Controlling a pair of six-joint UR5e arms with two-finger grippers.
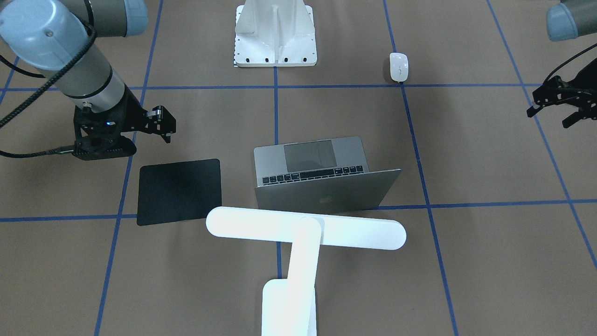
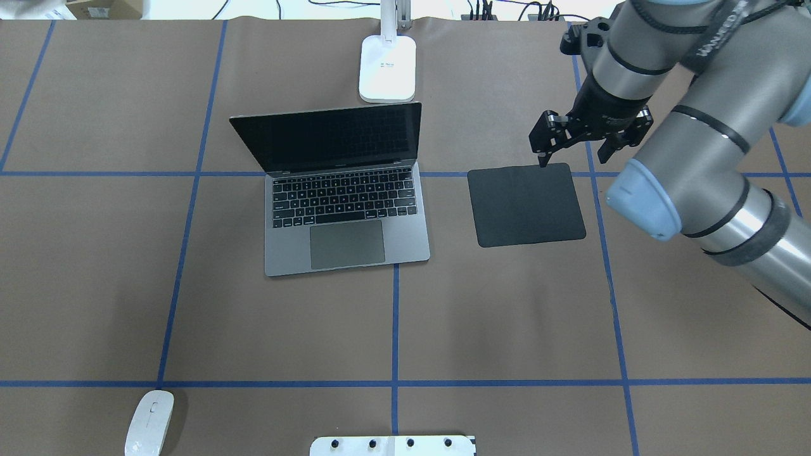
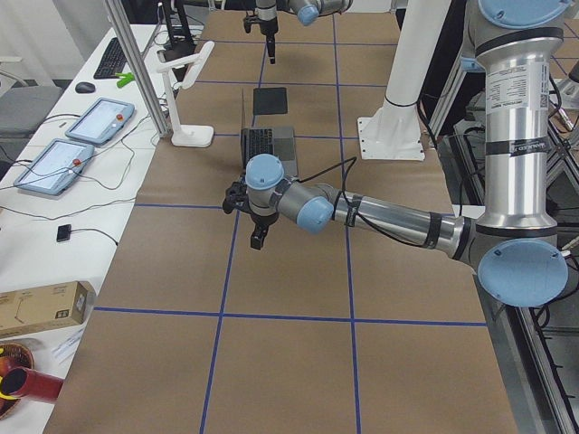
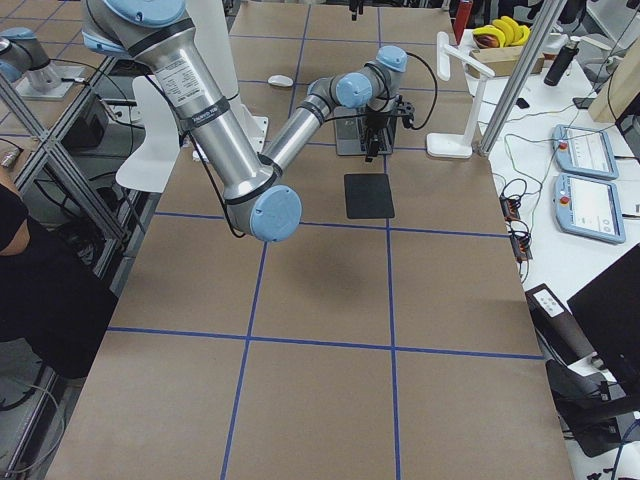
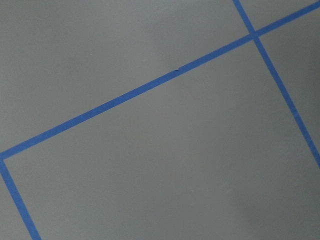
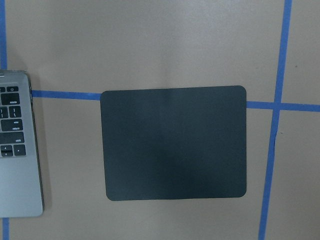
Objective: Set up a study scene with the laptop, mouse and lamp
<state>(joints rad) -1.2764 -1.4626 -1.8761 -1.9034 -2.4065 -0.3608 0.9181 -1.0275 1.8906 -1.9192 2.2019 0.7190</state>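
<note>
I judge the step in hand to be fetching the mouse [image 1: 399,66]. It lies alone on the worktop [image 2: 507,316] at the robot's near edge, on its left side, well apart from the open laptop [image 2: 345,234] in the middle. The lamp [image 1: 305,231] stands just behind the laptop, and the black mat [image 2: 526,204] lies just beside the laptop on the robot's right.

The left gripper [image 1: 547,119] is the nearer one. I'd bring it straight down over the mouse and set the jaws across its narrow sides. The shell is glossy and rounded and may squirt out, so I'd close gently and low on it. Then I'd lift it clear and carry it round the front of the laptop, not over the screen.

The right gripper [image 2: 572,158] hovers over the mat's far edge with its jaws apart and nothing in them. I'd pull it back first so the arms don't meet over the mat.

The left jaws look apart in the front-facing view, but they sit at the frame's edge, so I'm not certain. The overhead view misses that gripper, clips the mouse at the bottom edge and shows only the lamp's base. The left wrist camera sees bare paper and blue tape. From the front, the lamp head covers the bottom of the laptop's lid.
</note>
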